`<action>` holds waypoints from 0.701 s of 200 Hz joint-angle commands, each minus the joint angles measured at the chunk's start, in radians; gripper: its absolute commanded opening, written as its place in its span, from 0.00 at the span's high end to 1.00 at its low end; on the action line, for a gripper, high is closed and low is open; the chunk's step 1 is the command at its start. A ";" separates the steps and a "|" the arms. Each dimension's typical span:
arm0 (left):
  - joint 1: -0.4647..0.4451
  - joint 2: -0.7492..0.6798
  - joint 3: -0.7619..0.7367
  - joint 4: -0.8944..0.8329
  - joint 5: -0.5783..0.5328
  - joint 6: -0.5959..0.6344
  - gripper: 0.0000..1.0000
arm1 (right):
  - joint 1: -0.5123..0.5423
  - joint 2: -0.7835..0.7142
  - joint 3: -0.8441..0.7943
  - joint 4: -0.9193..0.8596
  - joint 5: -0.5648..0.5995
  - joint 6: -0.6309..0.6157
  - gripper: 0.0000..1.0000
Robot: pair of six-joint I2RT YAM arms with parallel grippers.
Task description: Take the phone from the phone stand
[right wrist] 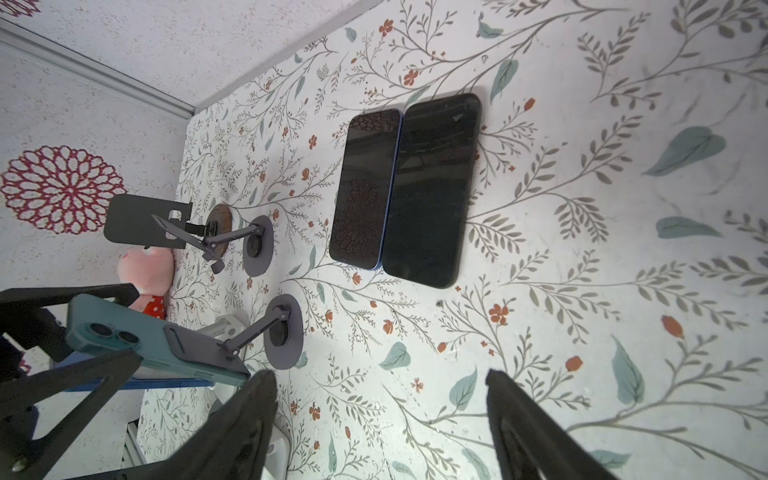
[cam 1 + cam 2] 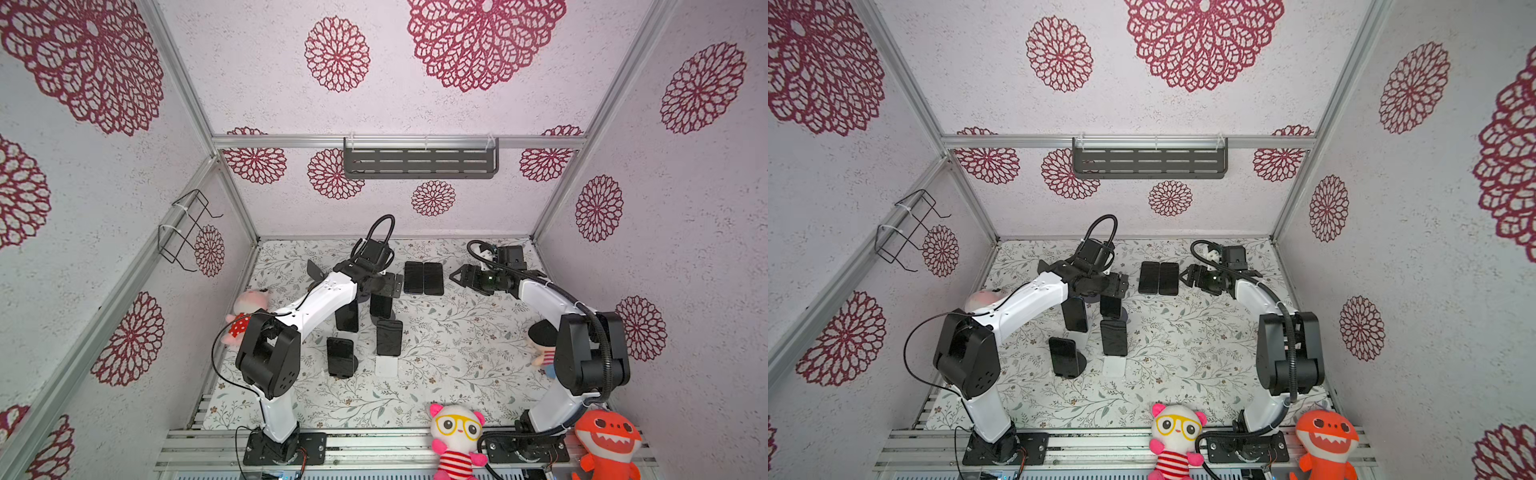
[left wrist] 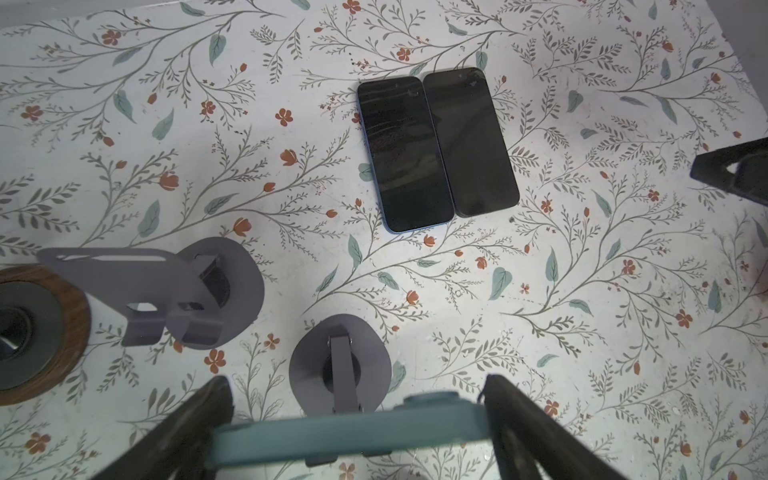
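1. Black-faced in both top views, the teal phone (image 2: 381, 306) stands propped toward the back of the bench (image 2: 457, 353), directly beneath the left tool (image 2: 390, 290). The right tool (image 2: 456, 277) hangs well apart, beyond two flat phones (image 2: 424, 277) that lie side by side and touching on the bench. Three other propped phones (image 2: 389, 337) stand nearer the front. The left arm is plainly the nearer one.

2. In the left wrist view, the phone's upper short edge, camera bump showing, fills the gap between the left tool's fingers (image 3: 511, 415), with one finger at each long side. The jaws are spread wide and flank the case with no visible pinch, so I read the tool as released. The phone stand (image 3: 340, 370), a round base with a hinged arm, sits just behind the phone.

3. In the right wrist view, the phone shows its back, with the stand's plate flat against it. Its long axis runs from the camera end, which the left fingers bracket, down toward the stand's arm. The right tool (image 1: 379, 376) is released, with only bare bench between its fingers.

4. Judgement: the coming move turns on width against length. The left tool needs to close across the phone's width, then draw it off along the long axis, away from the plate.
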 commanded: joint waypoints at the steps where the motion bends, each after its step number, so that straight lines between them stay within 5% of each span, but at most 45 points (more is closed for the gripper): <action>1: -0.004 0.011 -0.012 0.023 -0.022 -0.010 0.01 | -0.007 -0.014 -0.014 0.038 -0.023 -0.004 0.18; 140: -0.005 0.025 0.019 -0.006 -0.053 -0.011 0.19 | -0.011 -0.009 -0.024 0.047 -0.032 -0.005 0.18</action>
